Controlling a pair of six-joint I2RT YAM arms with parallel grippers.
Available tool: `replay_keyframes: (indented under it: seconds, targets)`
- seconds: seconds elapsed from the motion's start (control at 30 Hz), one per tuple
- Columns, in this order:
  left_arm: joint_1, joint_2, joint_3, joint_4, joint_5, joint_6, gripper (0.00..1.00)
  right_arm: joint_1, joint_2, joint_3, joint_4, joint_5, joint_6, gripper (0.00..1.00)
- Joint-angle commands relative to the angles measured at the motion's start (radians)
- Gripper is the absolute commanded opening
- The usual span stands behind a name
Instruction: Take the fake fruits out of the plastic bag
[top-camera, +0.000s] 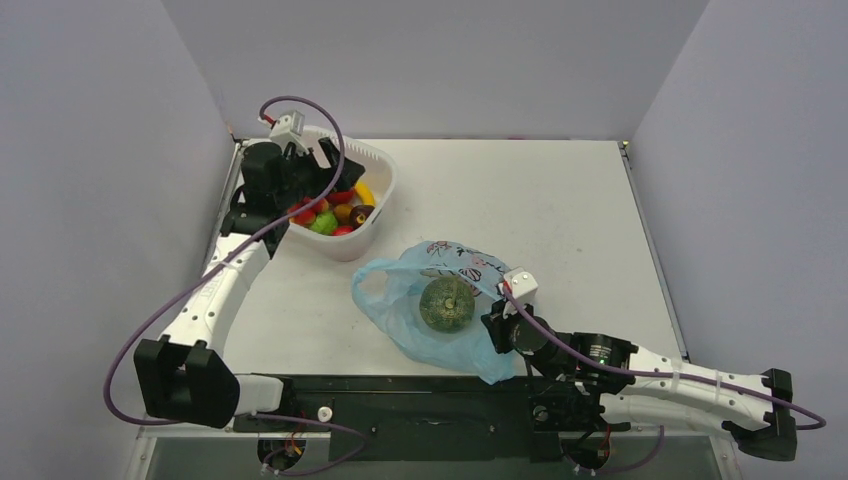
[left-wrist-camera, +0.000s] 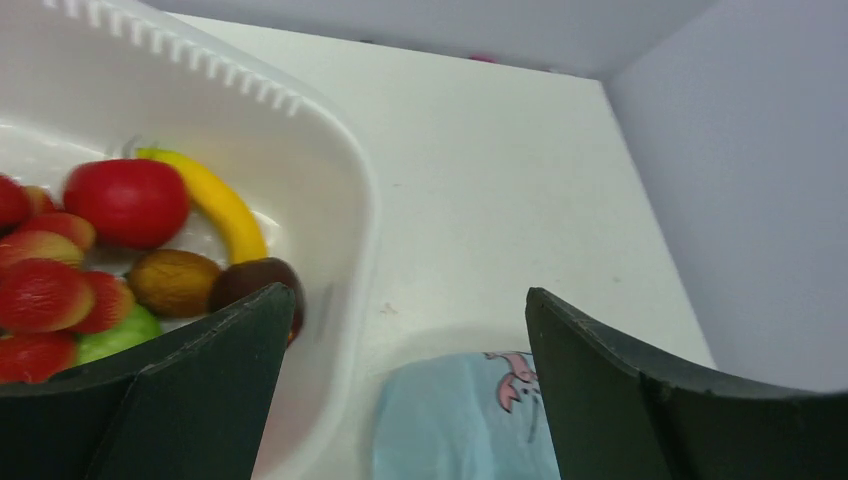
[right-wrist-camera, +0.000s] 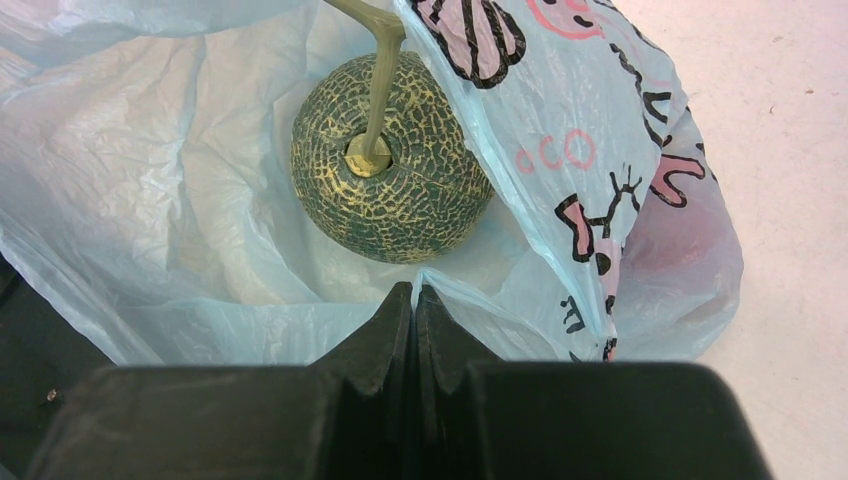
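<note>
The plastic bag (top-camera: 400, 300) lies open near the table's front, light blue with pink-and-dark prints. Inside it rests the dark green netted gourd (top-camera: 446, 304), stem up, plain in the right wrist view (right-wrist-camera: 390, 170). My right gripper (right-wrist-camera: 415, 292) is shut on the right edge of the bag's film (right-wrist-camera: 560, 200), just right of the gourd. My left gripper (left-wrist-camera: 410, 330) hangs wide open with nothing between its fingers, over the white tub (left-wrist-camera: 340, 170). In the tub lie a red apple (left-wrist-camera: 128, 200), a yellow banana piece (left-wrist-camera: 215, 205) and red-orange balls (left-wrist-camera: 45, 295).
The white tub (top-camera: 385, 165) stands at the back left, also holding a brown oval piece (left-wrist-camera: 173, 282) and a lime-green piece (left-wrist-camera: 115, 335). A reddish shape (right-wrist-camera: 670, 240) shows dimly through the bag's right side. Grey walls enclose the table on three sides.
</note>
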Motion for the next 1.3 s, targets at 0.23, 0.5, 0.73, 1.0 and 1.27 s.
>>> replay_keyframes:
  seconds: [0.23, 0.5, 0.73, 1.0, 1.27]
  targets:
    - [-0.344, -0.427, -0.459, 0.456, 0.042, -0.396, 0.88, 0.009, -0.010, -0.006, 0.037, 0.021, 0.000, 0.00]
    - [-0.642, -0.521, -0.470, 0.441, -0.086, -0.278, 0.87, 0.009, 0.024, 0.002, 0.038, 0.015, -0.004, 0.00]
    - [-0.893, -0.439, -0.411, 0.442, -0.091, -0.182, 0.88, 0.009, 0.030, 0.006, 0.031, 0.034, 0.003, 0.00]
    - [-1.052, -0.250, -0.282, 0.260, -0.198, -0.095, 0.83, 0.009, 0.019, 0.005, 0.029, 0.045, 0.006, 0.00]
    - [-1.151, -0.191, -0.274, 0.166, -0.503, -0.124, 0.79, 0.009, 0.027, 0.005, 0.030, 0.042, 0.006, 0.00]
